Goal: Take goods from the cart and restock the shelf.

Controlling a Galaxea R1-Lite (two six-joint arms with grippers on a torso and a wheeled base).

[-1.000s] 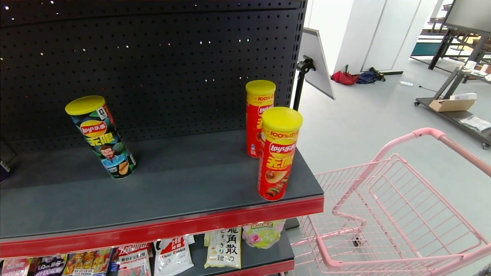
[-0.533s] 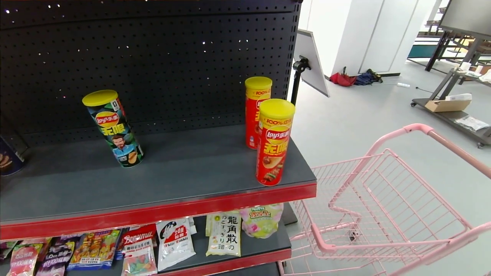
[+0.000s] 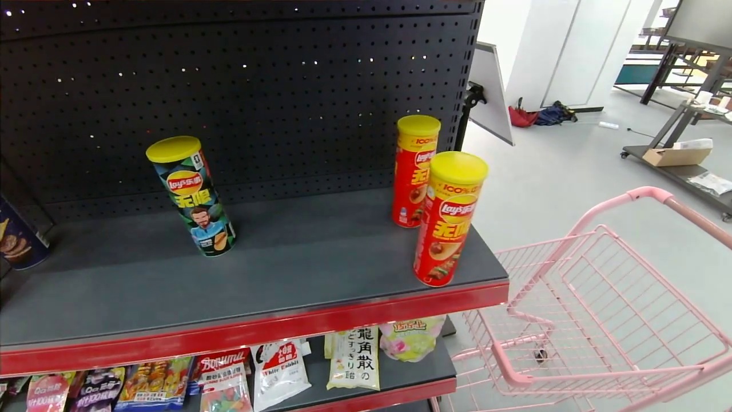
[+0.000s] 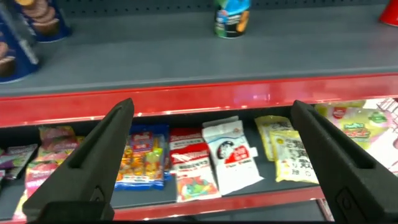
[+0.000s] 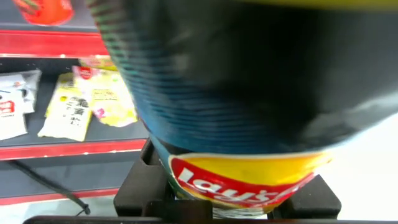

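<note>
On the upper shelf stand a dark chip can with a yellow lid at the left and two red chip cans near the right end, the nearer one at the front edge. The pink cart is to the right of the shelf. My left gripper is open in front of the shelf's red front lip, with nothing between its fingers. My right gripper is shut on another dark chip can with a yellow lid, held close to the camera.
Snack bags lie on the lower shelf. A blue can stands at the upper shelf's far left. A black pegboard backs the shelf. A sign on a stand is beside its right end, with open floor behind the cart.
The whole head picture has shifted: the camera moved, first back and then to the left. The cans on the shelf have kept their places.
</note>
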